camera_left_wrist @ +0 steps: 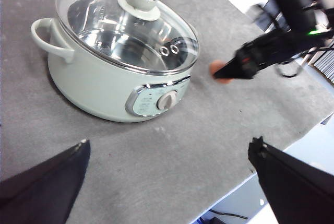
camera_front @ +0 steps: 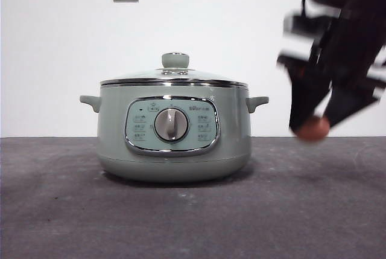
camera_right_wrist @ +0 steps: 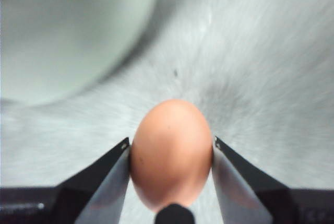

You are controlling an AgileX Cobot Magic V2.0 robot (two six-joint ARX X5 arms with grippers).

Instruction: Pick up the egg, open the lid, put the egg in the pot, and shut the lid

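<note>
Egg [camera_right_wrist: 171, 153] sits pinched between the two black jaws of the right gripper [camera_front: 312, 127], each jaw pressed against one side of the shell. At the right of the front frame it hangs above the grey table [camera_front: 193, 211], beside the pot [camera_front: 174, 135]. The lid [camera_front: 175, 76] rests shut on the pot. The left gripper [camera_left_wrist: 167, 177] hovers with jaws spread wide, holding nothing.

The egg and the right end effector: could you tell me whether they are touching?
Touching. In the right wrist view, the right end effector has both jaws pressed against the sides of the egg, with no gap showing on either side.
</note>
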